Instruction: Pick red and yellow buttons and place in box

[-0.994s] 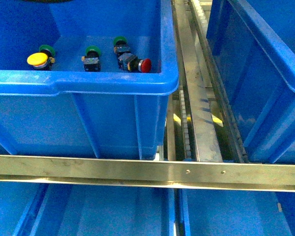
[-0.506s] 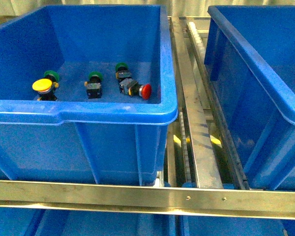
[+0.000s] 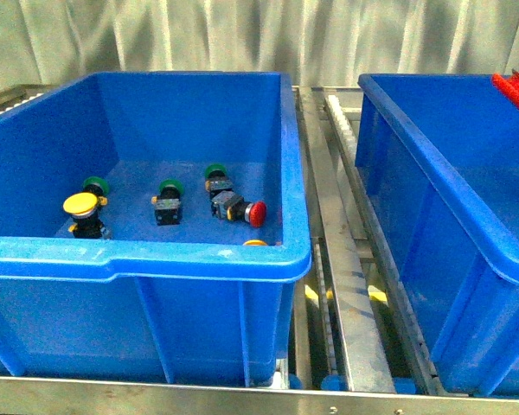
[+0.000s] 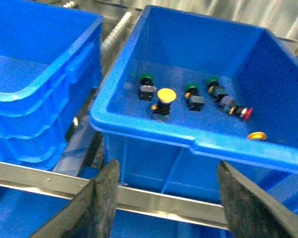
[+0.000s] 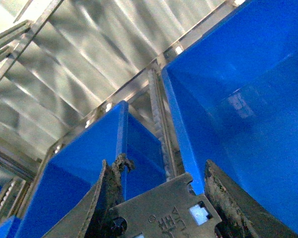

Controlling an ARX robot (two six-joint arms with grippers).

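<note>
Left gripper (image 4: 168, 171) is spread wide with nothing between its fingers, and sits outside the left bin (image 3: 156, 259), off its near wall. Right gripper (image 5: 161, 191) is pinching the held red button (image 3: 512, 91) by its black-grey body. That button's red cap shows above the right bin (image 3: 467, 242), which stands beside the left bin across the metal rails (image 3: 329, 173).

On the left bin floor:
- yellow button (image 3: 80, 205) toward its left wall
- 3 green buttons (image 3: 170, 187), 1 just behind the yellow button and 2 mid-floor
- red button (image 3: 256, 213) on its side toward its right wall
- second yellow cap (image 3: 255, 243), partly hidden behind its near rim
</note>
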